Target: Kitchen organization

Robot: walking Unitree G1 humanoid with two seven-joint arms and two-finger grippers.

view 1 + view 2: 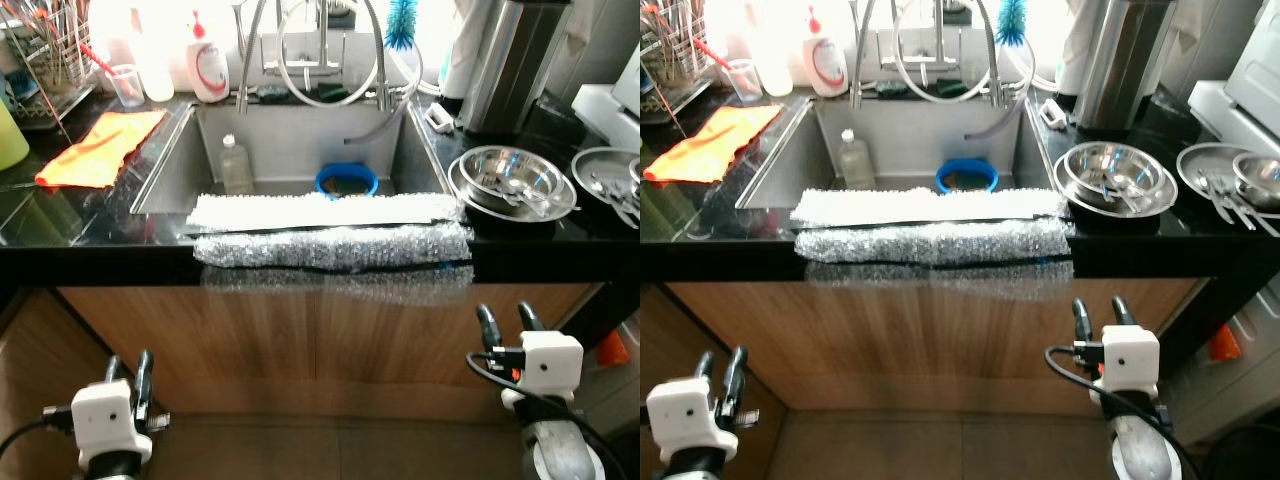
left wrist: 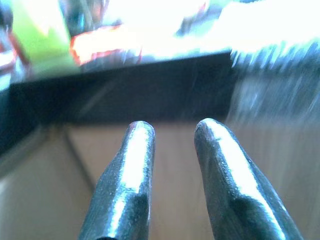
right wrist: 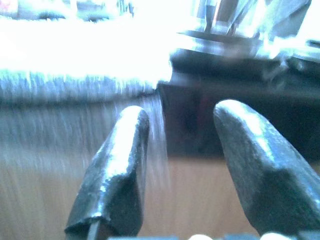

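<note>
Nearest to me, both arms hang low in front of the wooden cabinet doors [image 1: 330,340], below the counter. My left gripper [image 1: 130,375] is down at the left, its two black fingers a little apart and holding nothing. My right gripper [image 1: 508,322] sits slightly higher at the right, fingers also spread and empty.

Above them runs the black countertop [image 1: 90,225]. Draped over its front edge, across the near rim of the sink, is a long fluffy mat [image 1: 335,243], white on top and silvery grey where it hangs toward the cabinet.

Behind the mat is the steel sink [image 1: 300,140]. Inside it stand a clear plastic bottle [image 1: 235,165] at the left and a blue-rimmed round strainer [image 1: 347,181] near the middle.

To the right of the sink a steel bowl [image 1: 512,182] rests on the counter with utensils inside, and another steel dish [image 1: 610,175] lies beyond it at the edge. To the left lies an orange cloth [image 1: 100,148].

At the back are the faucet [image 1: 315,50], a white soap bottle [image 1: 208,62], a blue brush [image 1: 401,22], a clear cup [image 1: 127,85] and a tall dark steel container [image 1: 510,65].

I judge the mat the likeliest thing to tidy. The bowl looks light, rigid and slippery, and the loose utensils could rattle out, so I would pinch its near rim and keep it level. The mat would be soft and limp; I would grip one end with each gripper.
</note>
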